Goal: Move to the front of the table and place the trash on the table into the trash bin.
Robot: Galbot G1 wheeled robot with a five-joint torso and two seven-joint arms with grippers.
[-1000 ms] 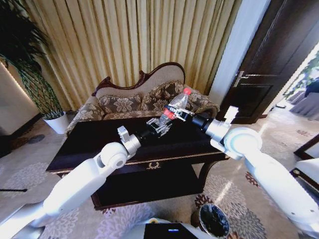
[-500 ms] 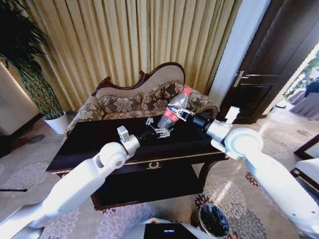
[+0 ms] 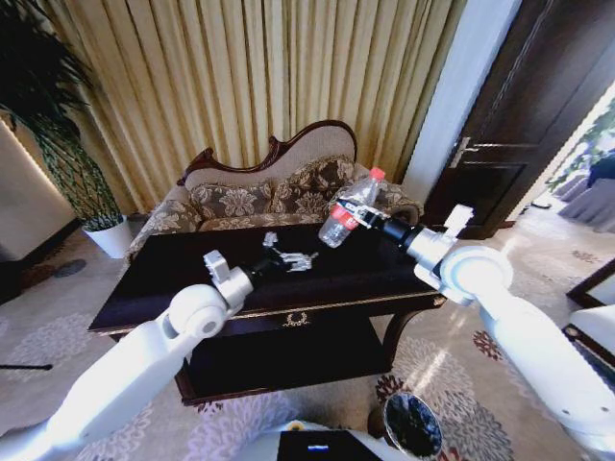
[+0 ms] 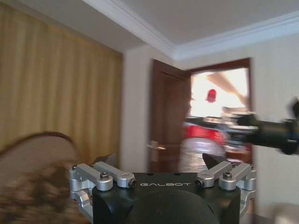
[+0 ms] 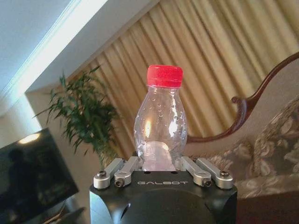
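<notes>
Two arms reaching over the bench (image 3: 173, 279) | right gripper (image 3: 351, 217) jaws clamping the bottle (image 3: 348, 208) above the far edge | left gripper (image 3: 288, 259) jaws spread wide, holding nothing, mid-bench | bin (image 3: 407, 425) standing on the floor off the near right corner

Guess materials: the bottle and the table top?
Bottle: thin clear plastic by the look; curtains show through its dimpled wall, and the cap is opaque red. It is clamped in the right gripper. Table: probably dark wood under glossy lacquer, since light reflects off its top.
</notes>
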